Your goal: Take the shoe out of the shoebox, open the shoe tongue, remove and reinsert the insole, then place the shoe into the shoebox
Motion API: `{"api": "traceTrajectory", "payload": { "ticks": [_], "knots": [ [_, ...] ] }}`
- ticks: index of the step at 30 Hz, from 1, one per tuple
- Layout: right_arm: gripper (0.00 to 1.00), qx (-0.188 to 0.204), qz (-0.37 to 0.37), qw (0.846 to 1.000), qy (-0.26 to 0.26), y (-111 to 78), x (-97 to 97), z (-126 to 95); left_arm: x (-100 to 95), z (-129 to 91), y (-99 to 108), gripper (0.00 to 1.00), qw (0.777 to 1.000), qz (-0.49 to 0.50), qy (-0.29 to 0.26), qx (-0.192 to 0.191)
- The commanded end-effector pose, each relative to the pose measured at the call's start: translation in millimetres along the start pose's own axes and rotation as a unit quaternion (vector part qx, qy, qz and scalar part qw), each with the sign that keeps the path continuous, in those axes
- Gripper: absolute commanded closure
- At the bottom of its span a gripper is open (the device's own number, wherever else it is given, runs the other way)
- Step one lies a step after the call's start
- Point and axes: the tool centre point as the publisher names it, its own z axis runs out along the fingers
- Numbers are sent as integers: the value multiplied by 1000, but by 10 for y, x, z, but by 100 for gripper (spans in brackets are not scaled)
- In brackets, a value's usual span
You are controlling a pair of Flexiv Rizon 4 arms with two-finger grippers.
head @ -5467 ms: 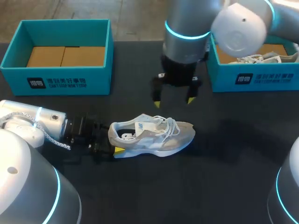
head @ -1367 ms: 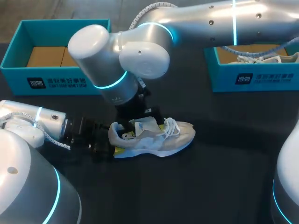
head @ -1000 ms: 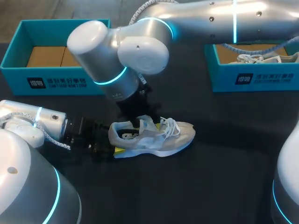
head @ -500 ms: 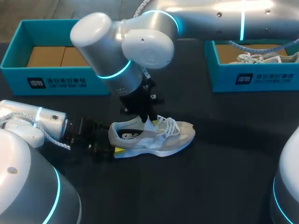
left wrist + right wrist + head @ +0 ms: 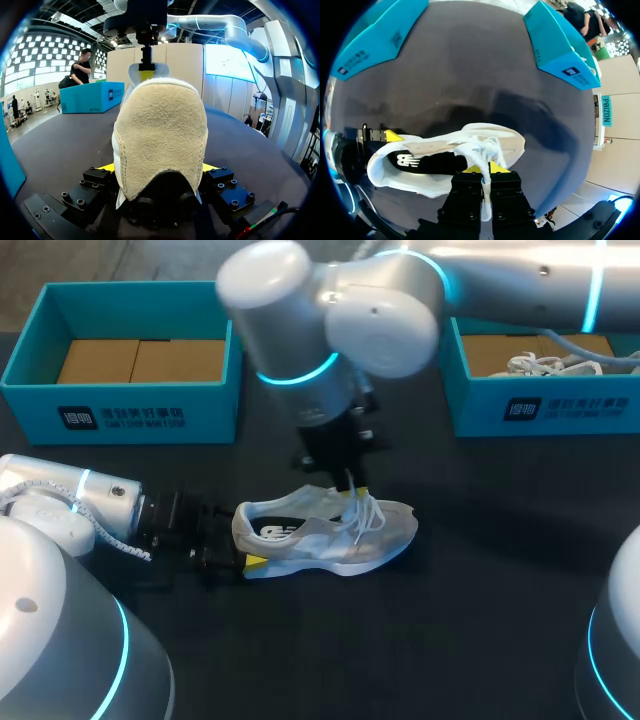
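A beige and white shoe lies on its sole on the dark table, toe to the right. My left gripper comes in low from the left, and its yellow-tipped fingers clamp the suede heel from both sides. From above, my right gripper is shut on the white tongue, which stands up over the laces. In the right wrist view the tongue runs up between the closed fingertips of the right gripper, and the dark insole shows inside the shoe.
An open teal shoebox with a brown cardboard bottom stands at the back left. A second teal shoebox at the back right holds another white shoe. Bare tabletop lies in front of the shoe.
My right gripper came down and has just closed on the tongue. The left gripper and the shoe's heel stayed put.
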Motion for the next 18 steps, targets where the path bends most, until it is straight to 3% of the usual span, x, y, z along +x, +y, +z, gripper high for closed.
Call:
{"api": "traceTrajectory", "payload": {
  "ticks": [1,10,18],
  "knots": [
    [100,-5,5,996,94,-18,-341,25,-15,11,60,100,1000,0,0,-1],
    [100,-1,20,997,81,36,-615,92,-15,11,60,100,1000,0,0,-1],
    [100,22,36,997,60,74,-696,393,-15,11,60,100,1000,0,0,-1]
  ]
}}
